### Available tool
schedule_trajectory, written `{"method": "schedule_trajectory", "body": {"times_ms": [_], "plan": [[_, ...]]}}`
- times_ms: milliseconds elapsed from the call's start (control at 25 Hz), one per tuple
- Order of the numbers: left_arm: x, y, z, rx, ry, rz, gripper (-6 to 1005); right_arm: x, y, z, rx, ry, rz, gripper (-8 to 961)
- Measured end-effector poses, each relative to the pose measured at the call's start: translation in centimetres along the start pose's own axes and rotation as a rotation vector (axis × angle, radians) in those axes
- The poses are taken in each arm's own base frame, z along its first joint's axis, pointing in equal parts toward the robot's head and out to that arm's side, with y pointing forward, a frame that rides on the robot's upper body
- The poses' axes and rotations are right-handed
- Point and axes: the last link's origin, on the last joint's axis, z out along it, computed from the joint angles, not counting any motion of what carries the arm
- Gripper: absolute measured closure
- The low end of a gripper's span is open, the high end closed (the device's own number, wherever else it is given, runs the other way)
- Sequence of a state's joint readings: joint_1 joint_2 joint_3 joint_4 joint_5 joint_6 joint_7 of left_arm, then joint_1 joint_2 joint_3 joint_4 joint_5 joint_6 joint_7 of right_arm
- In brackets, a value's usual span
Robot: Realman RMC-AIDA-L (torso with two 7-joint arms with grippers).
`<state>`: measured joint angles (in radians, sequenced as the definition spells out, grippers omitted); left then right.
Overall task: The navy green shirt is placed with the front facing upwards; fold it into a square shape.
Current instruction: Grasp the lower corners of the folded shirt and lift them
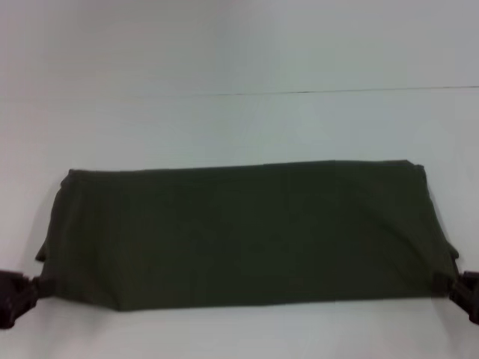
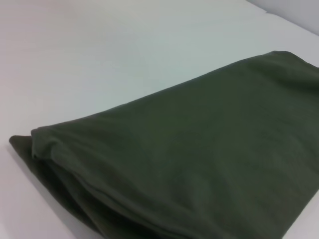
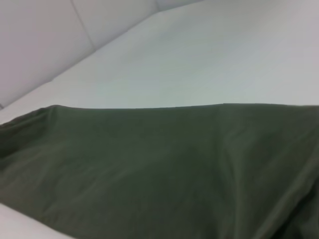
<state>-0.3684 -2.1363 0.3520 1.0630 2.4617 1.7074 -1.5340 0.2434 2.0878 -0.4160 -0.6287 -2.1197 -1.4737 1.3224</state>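
The navy green shirt (image 1: 247,235) is laid on the white table (image 1: 239,127) as a wide, low band, already folded over on itself, with a straight far edge and a straight near edge; no lettering is shown on the exposed surface; stacked layers of cloth are seen at the shirt's left end in the left wrist view (image 2: 199,164), where a lower layer projects slightly beyond the upper one; in the right wrist view the cloth (image 3: 149,169) is seen lying smooth with shallow creases. The left gripper (image 1: 16,295) is positioned at the shirt's near-left corner, in contact with the cloth edge; whether it is clenched on the fabric cannot be told. The right gripper (image 1: 468,294) is positioned at the shirt's near-right corner, likewise against the cloth edge; its grasp cannot be told either.
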Motion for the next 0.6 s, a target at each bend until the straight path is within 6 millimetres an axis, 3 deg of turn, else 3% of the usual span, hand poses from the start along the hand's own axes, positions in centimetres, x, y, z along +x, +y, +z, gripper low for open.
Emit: {"method": "schedule_trajectory", "body": {"times_ms": [200, 600], "plan": [[-1.09, 0.43, -1.26, 0.003, 0.010, 0.009, 956, 1.12, 0.57, -0.91, -0.008, -0.005, 0.017, 941], [-0.80, 0.21, -0.82, 0.008, 0.018, -0.021, 954, 0.80, 0.85, -0.99, -0.034, -0.018, 0.007, 906]]}}
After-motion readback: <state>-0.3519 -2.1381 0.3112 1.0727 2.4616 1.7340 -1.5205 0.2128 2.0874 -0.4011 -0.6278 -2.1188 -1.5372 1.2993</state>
